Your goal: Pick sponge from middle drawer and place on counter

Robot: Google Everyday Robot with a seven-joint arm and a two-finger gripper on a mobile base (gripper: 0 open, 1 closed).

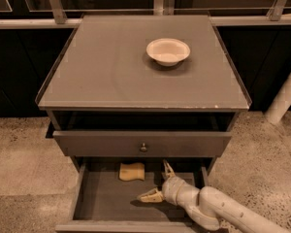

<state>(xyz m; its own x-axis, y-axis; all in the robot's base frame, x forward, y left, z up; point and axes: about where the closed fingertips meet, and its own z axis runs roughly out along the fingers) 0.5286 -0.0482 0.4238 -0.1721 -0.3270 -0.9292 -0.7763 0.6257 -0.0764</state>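
- The middle drawer (104, 200) was seen pulled out below a grey drawer front (102, 143), on which a small round knob (143, 147) was fitted.
- The sponge (132, 171) was found lying flat on the drawer floor, towards the back and a little left of centre, just under the drawer front above it.
- The gripper (158, 182) was held inside the drawer, to the right of the sponge and close to it, but not touching it.
- Its jaws were spread wide apart, and nothing was held between them (one finger pointed left along the floor, the other towards the back of the drawer).
- The pale arm (218, 208) was brought in from the lower right corner of the view.
- The counter (102, 72) was occupied only by a white bowl (168, 51), set right of centre near the back.
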